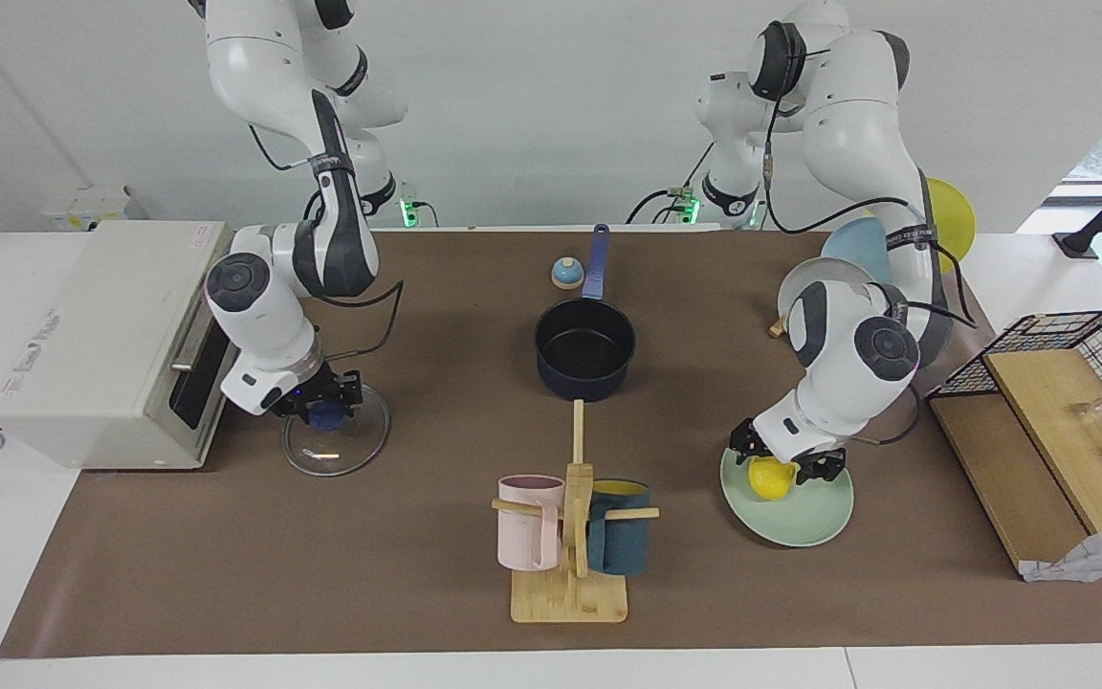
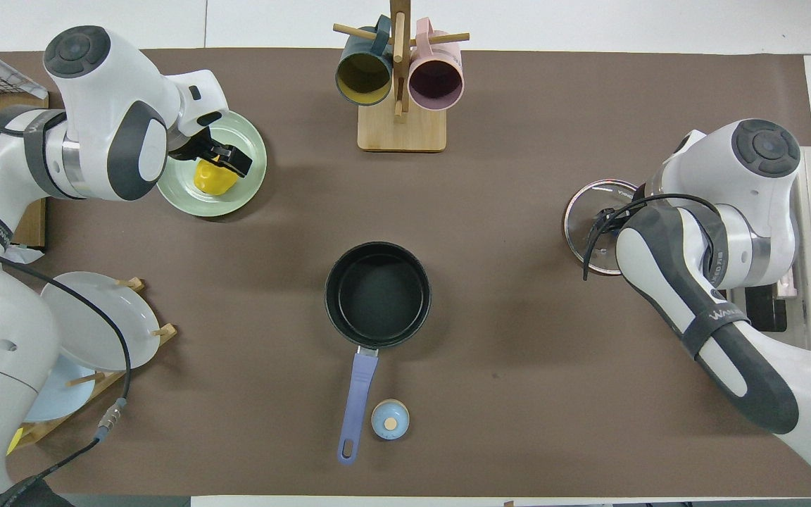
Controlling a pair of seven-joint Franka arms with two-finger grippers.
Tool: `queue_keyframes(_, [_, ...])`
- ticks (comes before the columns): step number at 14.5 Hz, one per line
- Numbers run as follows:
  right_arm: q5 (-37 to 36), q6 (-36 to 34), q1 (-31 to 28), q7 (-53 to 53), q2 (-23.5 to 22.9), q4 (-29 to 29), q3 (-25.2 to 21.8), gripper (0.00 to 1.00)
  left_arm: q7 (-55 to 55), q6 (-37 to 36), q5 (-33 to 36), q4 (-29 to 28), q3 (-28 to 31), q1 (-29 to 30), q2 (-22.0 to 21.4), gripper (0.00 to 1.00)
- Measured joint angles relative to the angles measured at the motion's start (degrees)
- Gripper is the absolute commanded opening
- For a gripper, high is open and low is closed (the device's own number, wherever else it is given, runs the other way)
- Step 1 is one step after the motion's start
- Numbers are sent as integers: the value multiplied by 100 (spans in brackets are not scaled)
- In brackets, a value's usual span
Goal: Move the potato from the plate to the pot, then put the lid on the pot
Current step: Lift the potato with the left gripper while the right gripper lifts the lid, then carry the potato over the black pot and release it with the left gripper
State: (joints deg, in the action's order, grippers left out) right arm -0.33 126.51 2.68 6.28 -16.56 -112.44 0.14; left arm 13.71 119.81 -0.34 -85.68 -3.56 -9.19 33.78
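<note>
Nearest the robots you see the small bell [image 2: 390, 419] beside the pot's long handle. The pot [image 1: 584, 348] sits at the middle of the table, nothing in it.

Farther out, toward the right arm's end, the lid [image 1: 336, 431] lies flat on the table just in front of the toaster oven [image 1: 101, 335]. The right gripper [image 1: 326, 410] is down on its blue knob, fingers closed on it.

Toward the left arm's end, the plate [image 1: 804, 507] lies farther from the robots than the pot. The potato [image 1: 771, 477] rests on it, and the left gripper [image 1: 786, 463] straddles the potato with its fingers spread wide; you cannot tell whether they touch it.

Farthest out stands the mug rack [image 1: 570, 536].
</note>
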Motion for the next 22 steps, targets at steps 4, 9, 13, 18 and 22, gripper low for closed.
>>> queue_keyframes(4, [0,-408,39,3,6,193,112,0,25,255,62,-162,14,5,-10,90])
queue_keyframes(9, [0,-1813,178,3,193,1189,160,0,32,331,65,-240,37,15,-32,0])
queue_keyframes(13, [0,-3316,94,11,528,2233,146,0,-102,-258,39,103,63,84,-176,0])
queue_keyframes(18, [2,-4215,48,280,615,3066,170,0,-1801,-1304,-369,326,-11,-34,-1174,0])
queue_keyframes(22, [2,-4214,330,220,529,3066,214,0,-3859,-1494,-378,-453,-81,-1086,-1984,0])
